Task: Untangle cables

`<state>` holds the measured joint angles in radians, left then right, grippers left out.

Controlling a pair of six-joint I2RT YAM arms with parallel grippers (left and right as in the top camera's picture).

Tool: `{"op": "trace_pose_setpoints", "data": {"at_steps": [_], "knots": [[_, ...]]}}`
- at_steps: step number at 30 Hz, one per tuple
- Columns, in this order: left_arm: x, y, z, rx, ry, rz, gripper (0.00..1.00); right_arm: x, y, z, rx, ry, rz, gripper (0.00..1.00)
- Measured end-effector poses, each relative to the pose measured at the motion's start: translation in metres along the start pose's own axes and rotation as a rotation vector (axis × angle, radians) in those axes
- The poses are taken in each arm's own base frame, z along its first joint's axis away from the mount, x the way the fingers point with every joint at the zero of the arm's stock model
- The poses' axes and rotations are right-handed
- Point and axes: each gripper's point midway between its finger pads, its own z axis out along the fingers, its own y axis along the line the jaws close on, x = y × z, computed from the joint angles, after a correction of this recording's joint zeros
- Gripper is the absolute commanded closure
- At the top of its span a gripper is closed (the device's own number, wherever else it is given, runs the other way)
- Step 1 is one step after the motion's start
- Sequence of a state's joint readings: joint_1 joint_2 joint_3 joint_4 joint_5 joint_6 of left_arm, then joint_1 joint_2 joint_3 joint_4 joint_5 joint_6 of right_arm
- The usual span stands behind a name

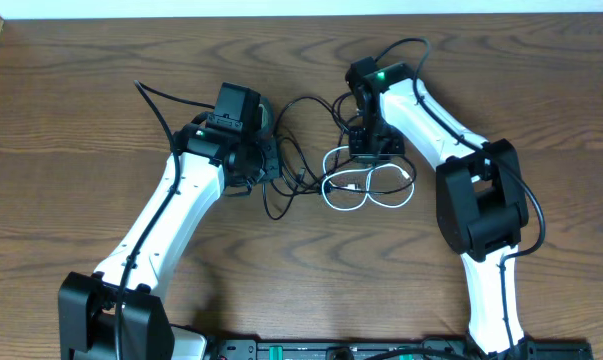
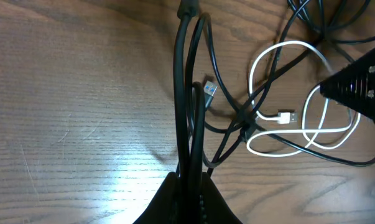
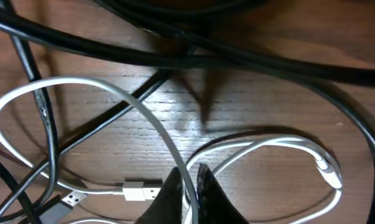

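Observation:
The black cable (image 1: 278, 203) and the white cable (image 1: 373, 202) lie tangled in loops at the middle of the wooden table. My left gripper (image 1: 264, 160) sits at the tangle's left edge. In the left wrist view the left gripper (image 2: 190, 196) is shut on strands of the black cable (image 2: 188, 93), which run up from its fingers. My right gripper (image 1: 367, 152) is over the white loops. In the right wrist view the right gripper (image 3: 188, 186) is shut on a strand of the white cable (image 3: 81, 84). The white USB plug (image 3: 140, 188) lies just left of the fingers, and the black cable (image 3: 112, 115) crosses beneath.
The wooden table (image 1: 81, 130) spreads all round the tangle. Thick strands of the black cable cross the top of the right wrist view. The right gripper's black body (image 2: 361, 87) shows at the right of the left wrist view. The table's far edge (image 1: 281, 17) lies behind the arms.

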<state>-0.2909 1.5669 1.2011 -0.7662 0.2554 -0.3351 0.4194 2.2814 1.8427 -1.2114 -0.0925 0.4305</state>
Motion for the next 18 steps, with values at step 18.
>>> {"op": "trace_pose_setpoints", "data": {"at_steps": [18], "knots": [[0.000,0.000,0.000,0.000,0.000,0.000,0.93,-0.006,0.002,-0.168,-0.205,-0.364,0.020,0.99]]}}
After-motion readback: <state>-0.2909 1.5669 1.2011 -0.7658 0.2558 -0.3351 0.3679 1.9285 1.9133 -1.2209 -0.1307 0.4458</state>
